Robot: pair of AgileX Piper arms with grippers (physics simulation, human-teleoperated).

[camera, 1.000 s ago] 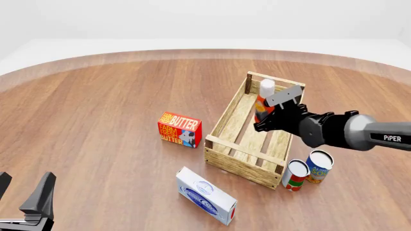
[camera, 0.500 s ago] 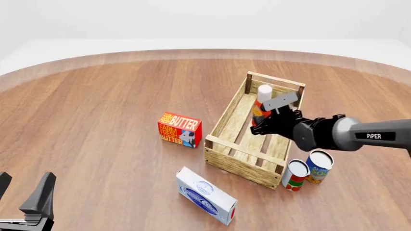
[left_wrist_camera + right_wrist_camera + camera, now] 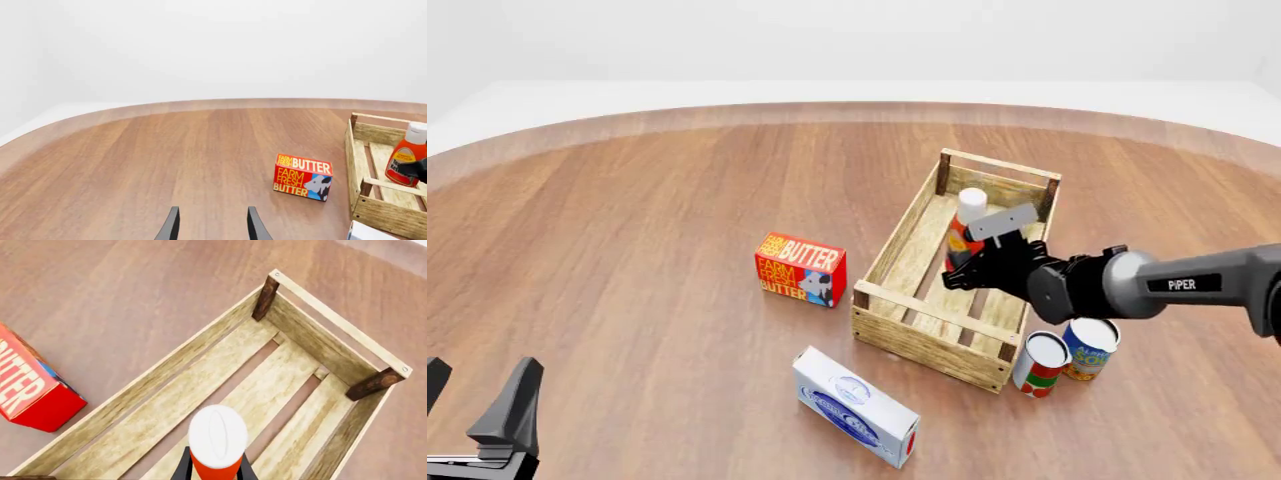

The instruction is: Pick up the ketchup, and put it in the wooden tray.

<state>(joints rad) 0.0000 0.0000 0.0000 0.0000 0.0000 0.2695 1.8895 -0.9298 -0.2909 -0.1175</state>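
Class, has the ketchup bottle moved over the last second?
Yes. The ketchup, held by the right gripper, has sunk lower against the wooden tray's far rail.

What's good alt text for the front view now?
The right gripper holds the ketchup upright inside the wooden tray. A butter box sits left of the tray, a white box in front, two cans at its near right corner.

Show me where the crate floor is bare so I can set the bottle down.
The wooden tray holds nothing but the ketchup gripped by the right gripper: slats ahead to the far end wall are bare. Outside, two cans crowd its near right corner.
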